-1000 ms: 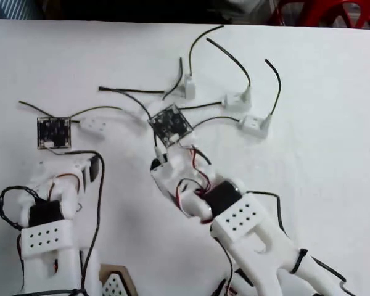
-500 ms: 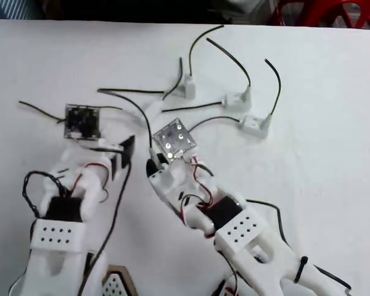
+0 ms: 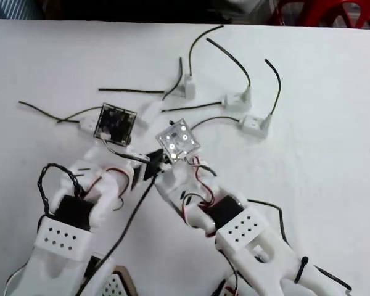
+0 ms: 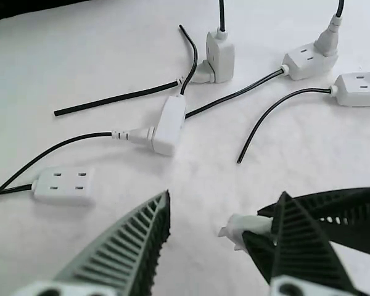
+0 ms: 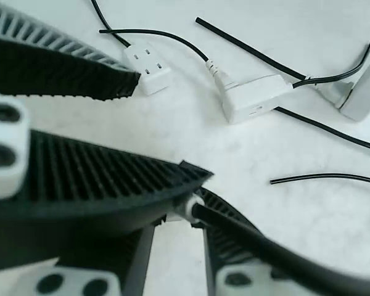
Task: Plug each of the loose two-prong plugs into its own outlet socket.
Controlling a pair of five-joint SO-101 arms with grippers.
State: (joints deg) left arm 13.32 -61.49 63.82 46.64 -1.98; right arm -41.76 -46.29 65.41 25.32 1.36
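Swinging in from nearer the left edge of the surface (image 3: 333, 185) toward its middle, the left end effector (image 4: 225, 197) now hangs released beside the right end effector (image 5: 196, 188), which stays clenched on a white two-prong plug (image 4: 237, 229). An outlet socket (image 4: 63, 185) lies apart, nearer the left edge.

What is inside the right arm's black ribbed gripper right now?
A small white plastic plug on a black cord sits pinched in the right gripper. Most of its body is covered by the fingers.
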